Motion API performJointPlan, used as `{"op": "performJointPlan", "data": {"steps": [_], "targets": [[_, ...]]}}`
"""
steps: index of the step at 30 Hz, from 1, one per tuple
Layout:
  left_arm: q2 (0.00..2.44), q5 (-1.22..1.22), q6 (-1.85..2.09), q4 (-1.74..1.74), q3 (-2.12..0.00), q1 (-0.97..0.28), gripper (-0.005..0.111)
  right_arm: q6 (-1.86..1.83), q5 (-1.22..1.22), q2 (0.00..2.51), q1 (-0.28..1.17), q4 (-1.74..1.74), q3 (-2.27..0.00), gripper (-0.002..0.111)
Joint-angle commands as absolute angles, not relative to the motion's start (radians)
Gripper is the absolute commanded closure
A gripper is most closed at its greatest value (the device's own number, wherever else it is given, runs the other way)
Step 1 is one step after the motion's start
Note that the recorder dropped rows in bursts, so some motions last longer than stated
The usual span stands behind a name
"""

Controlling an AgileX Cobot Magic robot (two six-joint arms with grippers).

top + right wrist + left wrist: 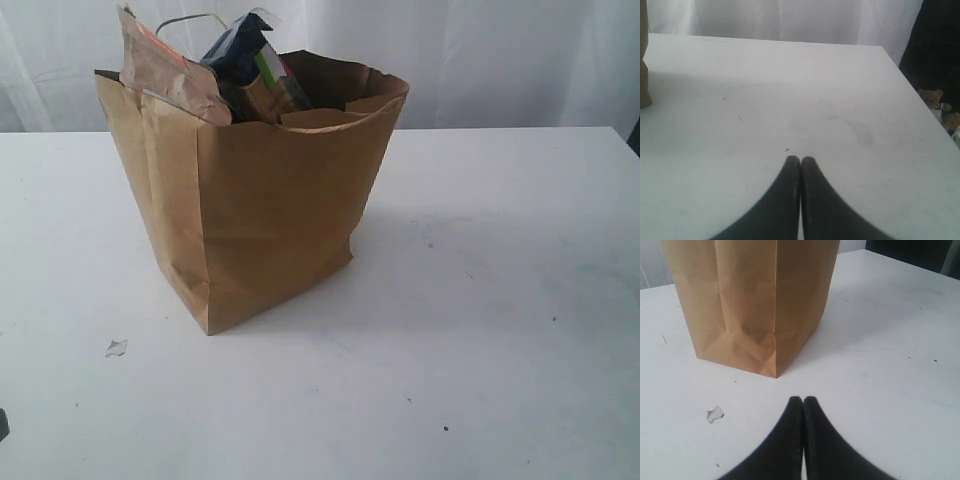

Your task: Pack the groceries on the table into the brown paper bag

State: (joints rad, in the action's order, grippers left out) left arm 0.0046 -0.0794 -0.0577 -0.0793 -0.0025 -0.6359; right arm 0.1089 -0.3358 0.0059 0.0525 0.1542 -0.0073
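And here's the brown paper bag point(260, 210), standing upright on the table point(500, 300) a little left of the middle in the exterior view, mouth open and well stuffed: the brown pouch point(165, 70) leans out over the near-left rim, a blue-ended pack point(240, 45) pokes up beside it, and a paper-cord handle point(190, 20) loops just behind. No loose grocery shows on the white top in any of the three views, only a small white scrap point(116, 348) near the bag's front corner, and that's not cargo. The left gripper point(803, 401) hangs low over the table just in front of the bag's base corner, jaws pressed together with nothing between them; the right gripper point(800, 160) is likewise clenched on nothing, over bare table well to the bag's right. By my reading the packing is as good as done, so the job now is a clean finish: both arms should keep off that thin paper wall, because a sideways nudge could tip the bag or spill the leaning pouch. If anything wants settling, it's those tall items, and a gentle press straight down from above would serve better than a push from the side
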Motion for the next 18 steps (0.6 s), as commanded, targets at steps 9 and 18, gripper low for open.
{"op": "performJointPlan", "data": {"steps": [9, 18], "targets": [[0.000, -0.081, -0.044, -0.077, 0.000, -0.641, 0.107, 0.101, -0.337, 0.000, 0.049, 0.151, 0.000, 0.108], [0.000, -0.076, -0.044, -0.077, 0.000, -0.639, 0.107, 0.101, -0.337, 0.000, 0.049, 0.151, 0.000, 0.108]]}}
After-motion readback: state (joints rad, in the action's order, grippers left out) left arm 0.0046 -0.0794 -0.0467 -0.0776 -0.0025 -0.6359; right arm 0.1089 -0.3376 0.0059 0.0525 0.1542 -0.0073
